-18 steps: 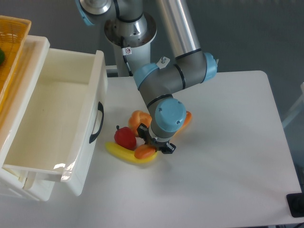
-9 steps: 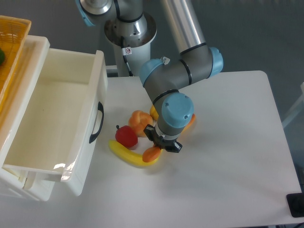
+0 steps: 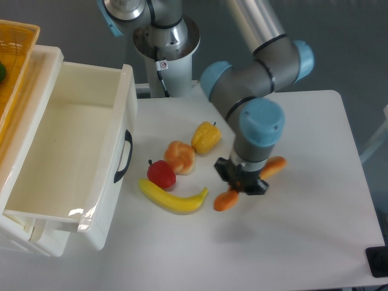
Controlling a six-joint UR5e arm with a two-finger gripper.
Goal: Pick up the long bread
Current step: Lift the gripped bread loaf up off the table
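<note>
The long bread [image 3: 227, 200] is an orange-brown toy baguette. My gripper [image 3: 241, 180] is shut on its middle and holds it at a slant well above the table. One end of the bread sticks out at the lower left and the other end [image 3: 274, 165] at the upper right. The middle of the bread is hidden under the wrist.
A yellow banana [image 3: 171, 198], a red apple [image 3: 161, 174], a round orange-tan bun [image 3: 180, 156] and a yellow pepper [image 3: 206, 137] lie left of the gripper. An open white drawer [image 3: 73, 151] stands at the left, with a yellow basket [image 3: 17, 36] behind it.
The gripper has moved right, away from the fruit pile, carrying the long bread with it. The banana, apple, bun and pepper stay where they were, and the pepper is uncovered.
</note>
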